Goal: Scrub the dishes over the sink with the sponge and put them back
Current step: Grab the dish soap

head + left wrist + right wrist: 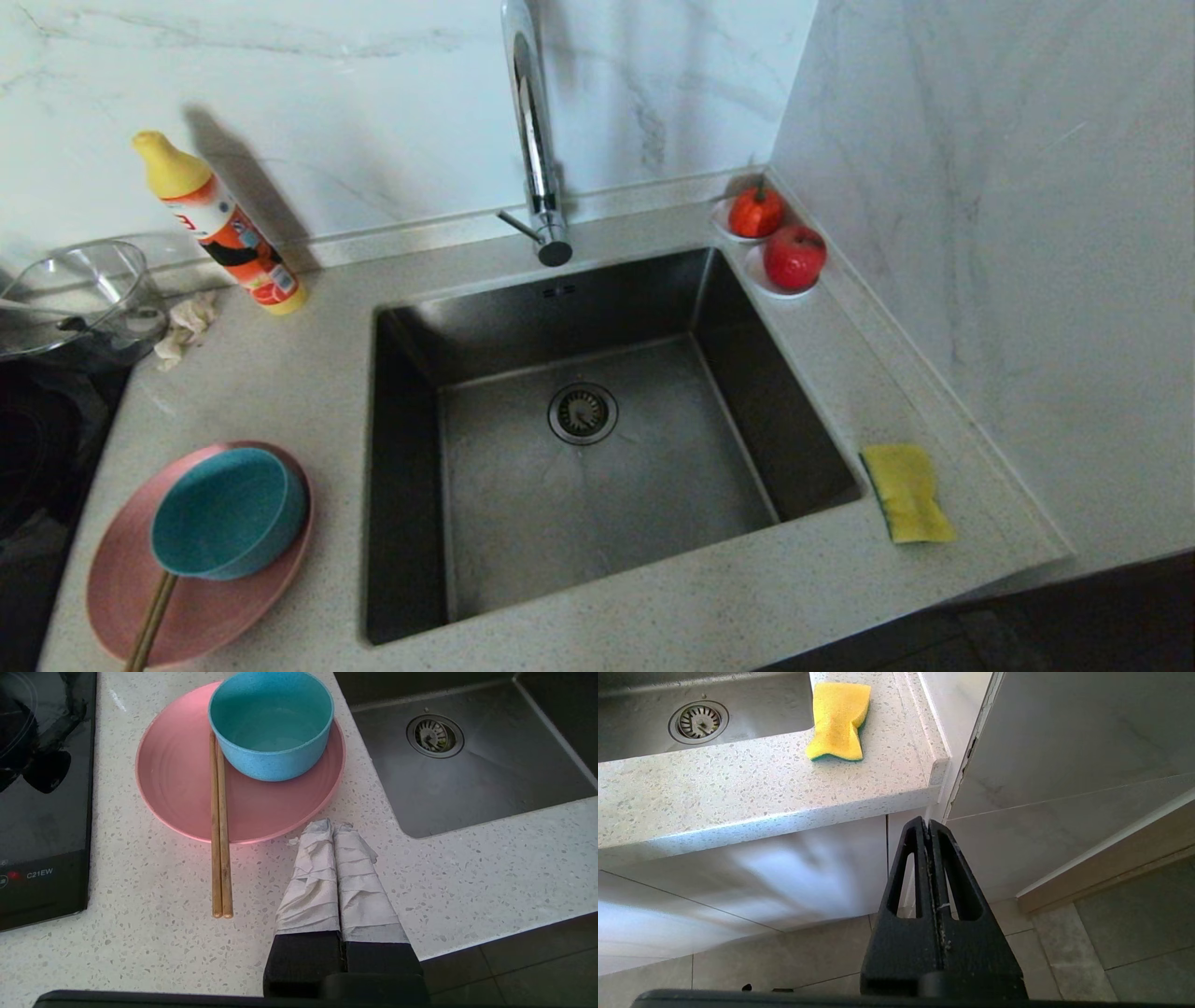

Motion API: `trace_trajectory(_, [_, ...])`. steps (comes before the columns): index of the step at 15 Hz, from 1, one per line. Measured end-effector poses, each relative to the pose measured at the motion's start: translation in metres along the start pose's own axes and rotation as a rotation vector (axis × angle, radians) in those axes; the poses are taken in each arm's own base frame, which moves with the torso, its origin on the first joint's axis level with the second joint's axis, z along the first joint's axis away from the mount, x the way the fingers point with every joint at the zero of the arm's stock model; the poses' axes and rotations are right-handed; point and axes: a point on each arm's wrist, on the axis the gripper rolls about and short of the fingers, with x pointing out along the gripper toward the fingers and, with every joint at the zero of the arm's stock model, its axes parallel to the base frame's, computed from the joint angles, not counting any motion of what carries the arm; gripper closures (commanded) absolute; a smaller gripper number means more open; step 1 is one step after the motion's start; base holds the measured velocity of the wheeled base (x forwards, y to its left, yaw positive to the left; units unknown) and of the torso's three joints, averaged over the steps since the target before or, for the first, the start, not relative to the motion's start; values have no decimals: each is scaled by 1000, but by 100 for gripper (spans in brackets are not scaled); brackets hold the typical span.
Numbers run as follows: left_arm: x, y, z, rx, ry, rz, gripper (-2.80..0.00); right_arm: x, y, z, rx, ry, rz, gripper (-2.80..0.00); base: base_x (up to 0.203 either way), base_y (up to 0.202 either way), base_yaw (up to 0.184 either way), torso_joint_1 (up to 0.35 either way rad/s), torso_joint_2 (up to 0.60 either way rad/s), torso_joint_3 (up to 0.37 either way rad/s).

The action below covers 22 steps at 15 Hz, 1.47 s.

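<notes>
Head view: sink [597, 485], empty, centre of table [308, 373]. Left wrist view: teal bowl [271, 723] standing on pink plate [243, 798], wooden sticks [219, 826] laid across the plate's rim, all just beyond the left gripper [334, 828], fingers clenched, holding nothing. Right wrist view: sponge [838, 718] on table beside the sink, well beyond and above the right gripper [928, 822], fingers clenched, empty, below table edge. Risk: lifting the plate could slide bowl and sticks off, since they sit loose
</notes>
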Motion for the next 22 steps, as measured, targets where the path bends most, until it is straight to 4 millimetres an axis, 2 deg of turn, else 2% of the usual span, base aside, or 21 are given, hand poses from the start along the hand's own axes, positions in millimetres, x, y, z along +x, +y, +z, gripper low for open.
trace_trajectory(14, [-1,0,4,-14,-17,11,0,0,0,0,0,0,0,0,0,0,0,0,0,0])
trace_trajectory(16, [-9,1,30,-14,-100,14,0,0,0,0,0,0,1,0,0,0,0,0,0,0])
trace_trajectory(19, [-21,3,83,-21,-207,32,0,0,0,0,0,-1,0,0,0,0,0,0,0,0])
trace_trajectory(22, [-6,6,137,-43,-183,79,0,0,0,0,0,0,0,0,0,0,0,0,0,0])
